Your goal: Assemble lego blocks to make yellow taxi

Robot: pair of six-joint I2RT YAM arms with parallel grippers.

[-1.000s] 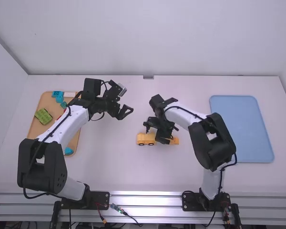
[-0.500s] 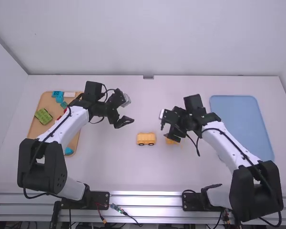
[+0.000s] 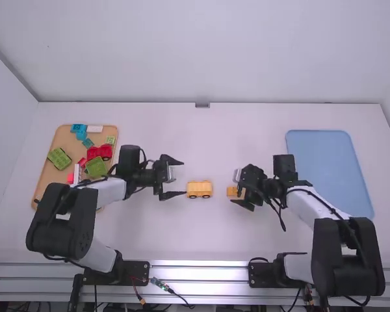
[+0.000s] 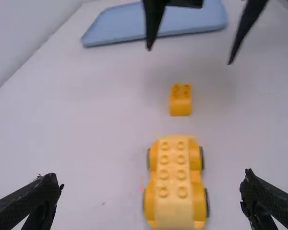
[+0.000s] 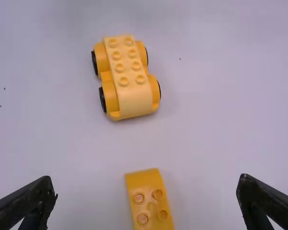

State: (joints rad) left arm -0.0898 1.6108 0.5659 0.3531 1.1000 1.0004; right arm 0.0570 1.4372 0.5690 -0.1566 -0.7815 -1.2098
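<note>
My left gripper (image 3: 184, 177) is low over the table, open, just left of the yellow wheeled car base (image 3: 199, 189). In the left wrist view the car base (image 4: 173, 179) lies ahead of my left gripper (image 4: 151, 201), with the small yellow block (image 4: 181, 100) beyond it. To the right of the base, my right gripper (image 3: 237, 188) stands open around or just above the small yellow block (image 3: 233, 192). In the right wrist view, that block (image 5: 150, 199) is between the spread fingers of my right gripper (image 5: 146, 203), apart from the car base (image 5: 127, 76).
A wooden tray (image 3: 47, 179) at the left holds several green, red, blue and white blocks, partly under the left arm. At the right lies a blue tray (image 3: 328, 169). The two grippers face each other across the car base.
My left gripper has come down the picture and turned toward the car base, open. The right arm has swung away from the base to the right, now higher, by the small block.
</note>
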